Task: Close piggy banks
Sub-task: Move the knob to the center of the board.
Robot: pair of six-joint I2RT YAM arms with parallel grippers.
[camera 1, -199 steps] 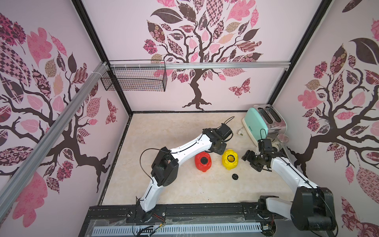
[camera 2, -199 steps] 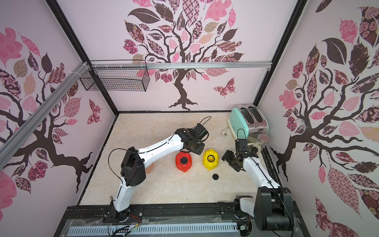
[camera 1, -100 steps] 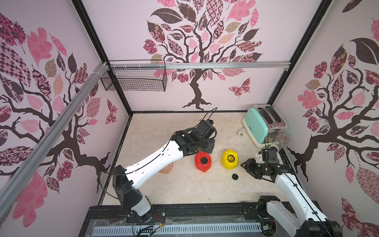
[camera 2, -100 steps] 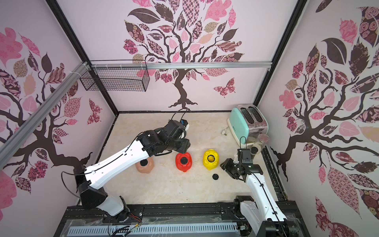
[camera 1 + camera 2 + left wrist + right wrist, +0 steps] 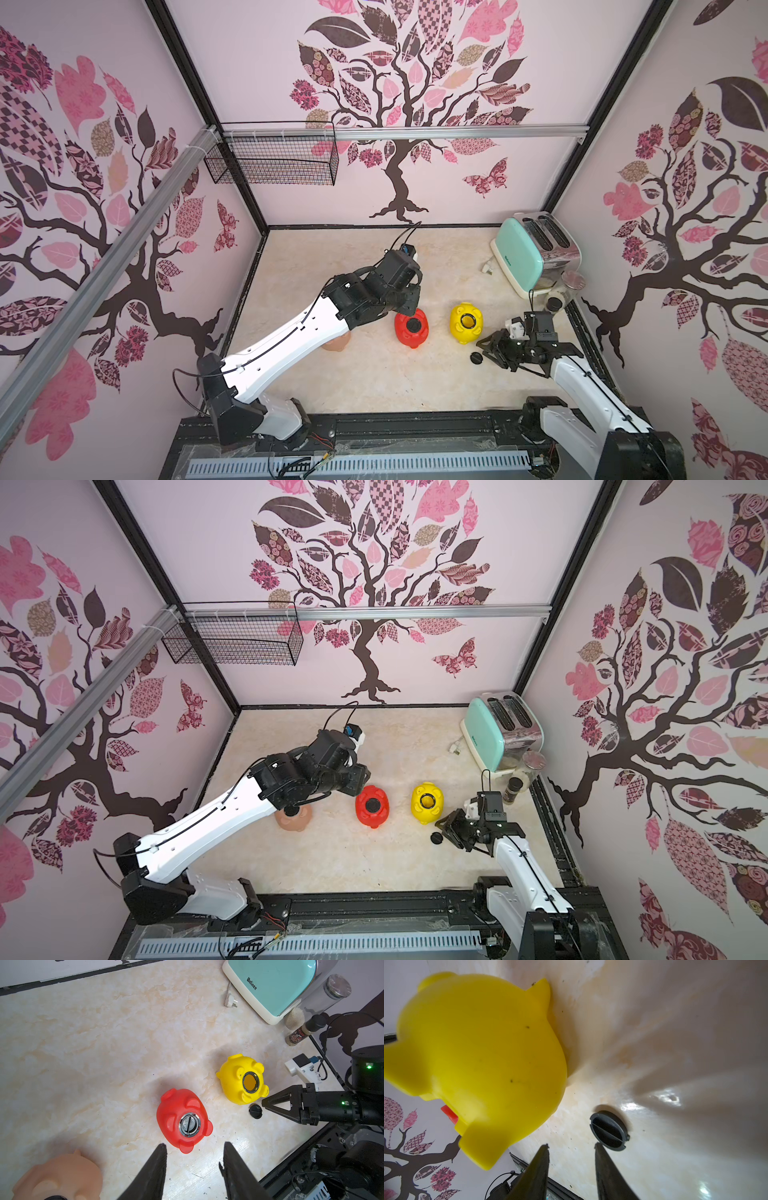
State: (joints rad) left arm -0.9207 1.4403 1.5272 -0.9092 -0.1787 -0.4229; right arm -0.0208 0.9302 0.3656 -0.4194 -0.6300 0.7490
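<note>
Since 1 s ago the right gripper (image 5: 571, 1145) came down to the black plug (image 5: 609, 1130), at 5 o'clock of the yellow bank (image 5: 466, 324); its jaws are narrower but released, nothing betw. them. The left gripper (image 5: 193, 1147) went back from near the yellow bank to approx. 12 o'clock of the red bank (image 5: 411, 328), also released and empty. The peach bank (image 5: 293, 818) lies at 9 o'clock of the red one; the banks did not move.
</note>
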